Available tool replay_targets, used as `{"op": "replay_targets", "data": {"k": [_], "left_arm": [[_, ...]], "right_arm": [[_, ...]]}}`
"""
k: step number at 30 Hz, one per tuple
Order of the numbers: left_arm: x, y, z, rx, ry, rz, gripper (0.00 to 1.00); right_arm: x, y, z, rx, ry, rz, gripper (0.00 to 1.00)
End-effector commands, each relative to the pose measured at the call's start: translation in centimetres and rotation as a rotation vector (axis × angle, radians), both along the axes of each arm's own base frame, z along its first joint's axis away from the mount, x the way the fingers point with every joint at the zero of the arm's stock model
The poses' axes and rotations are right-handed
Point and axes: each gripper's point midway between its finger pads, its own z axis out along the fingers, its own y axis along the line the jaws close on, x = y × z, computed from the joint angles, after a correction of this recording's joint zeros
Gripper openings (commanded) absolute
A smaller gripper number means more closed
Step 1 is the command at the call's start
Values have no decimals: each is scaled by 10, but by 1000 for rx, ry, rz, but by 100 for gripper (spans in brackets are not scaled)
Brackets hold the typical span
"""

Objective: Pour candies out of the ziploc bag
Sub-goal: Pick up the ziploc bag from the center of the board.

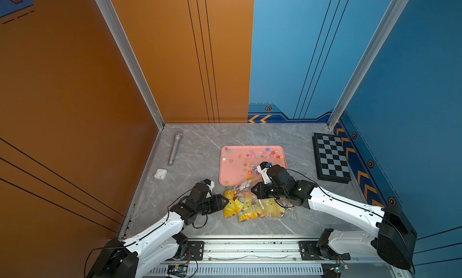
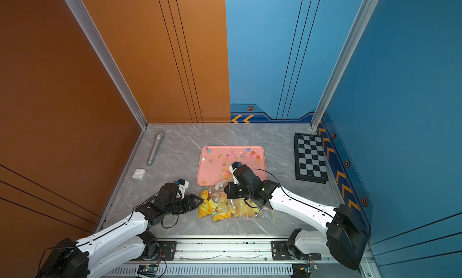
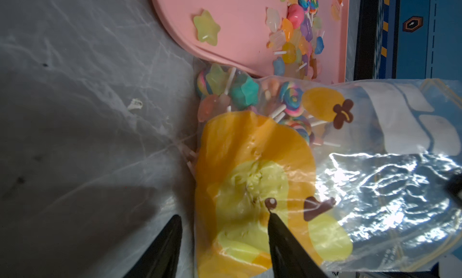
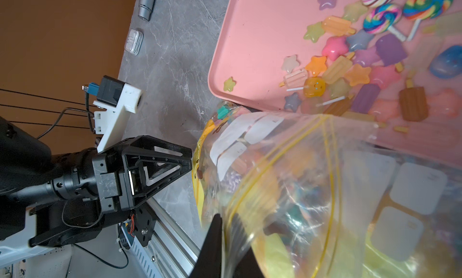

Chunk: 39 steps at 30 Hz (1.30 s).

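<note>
Candies [image 1: 251, 155] lie partly on the pink tray [image 1: 232, 169]; many sit inside the ziploc bag [image 1: 250, 206], on the bench [image 1: 200, 149] at the tray's near edge. The right arm [image 1: 332, 201] holds its plastic in closed jaws; the left arm [image 1: 160, 226] has open jaws astride its side. Perhaps half poured.

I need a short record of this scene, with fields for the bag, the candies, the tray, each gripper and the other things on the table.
bag: clear with yellow print, lying on the table, one end at the tray's near edge
tray: pink, flat
candies: many on the tray, more inside the bag
left gripper: open, at the bag's edge
right gripper: shut on the bag
others: microphone, earbud case, chessboard
</note>
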Motion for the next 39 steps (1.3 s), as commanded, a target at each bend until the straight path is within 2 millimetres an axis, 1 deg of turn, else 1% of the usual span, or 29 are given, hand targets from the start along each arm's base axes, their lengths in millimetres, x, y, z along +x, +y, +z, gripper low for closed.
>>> {"op": "replay_targets", "data": {"k": [1,5,11,17,24,30,34,39], "left_arm": [[4,-6,4,-40,-14,-13,57],[4,-7,0,-38,-2,-21,55],[4,-8,-2,-40,0,-26,52],[3,-8,-2,-44,3,-27,45],[2,-9,-5,-44,14,-34,41],[-6,-9,-10,-53,37,-46,43],[-9,-5,-10,-55,29,-38,47],[-13,-2,-11,-49,28,-31,49]], "right_arm": [[6,4,9,8,-32,-12,5],[7,2,9,4,-36,-16,0],[11,3,8,0,-41,-25,0],[14,7,5,-2,-34,-18,0],[14,6,1,-7,-34,-18,0],[15,6,1,-5,-34,-16,0],[15,6,1,-3,-32,-16,0],[18,5,3,-1,-35,-20,0]]}}
